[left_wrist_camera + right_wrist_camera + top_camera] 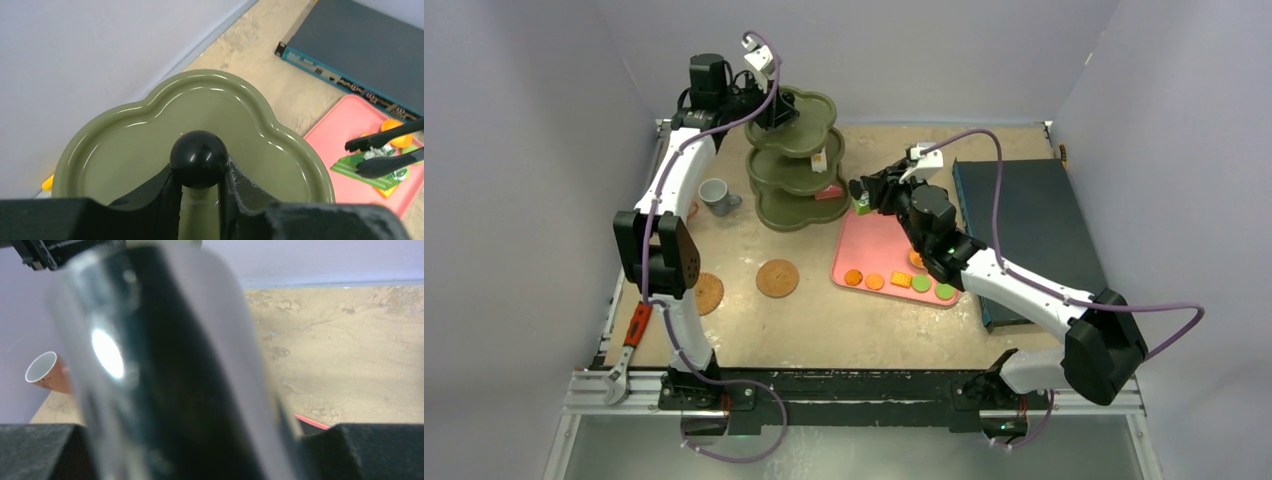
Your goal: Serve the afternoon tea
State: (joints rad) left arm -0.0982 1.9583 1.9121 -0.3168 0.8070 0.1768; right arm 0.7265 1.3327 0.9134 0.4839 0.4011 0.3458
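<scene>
Up top on the stand [794, 170], clamping the post just under the black knob [199, 157] with the left gripper [199, 187], snug on both sides. Over the far corner of the pink tray [874, 255], squeezing the tongs [370, 141] tight in the right gripper [861, 192], nipping a green pastry [350, 164] at the tips. Left of the stand, spotting the grey cup [717, 196].

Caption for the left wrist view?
Left end effector clamps the olive three-tier clover-shaped stand below its black round knob; black tongs above the flat pink tray.
</scene>
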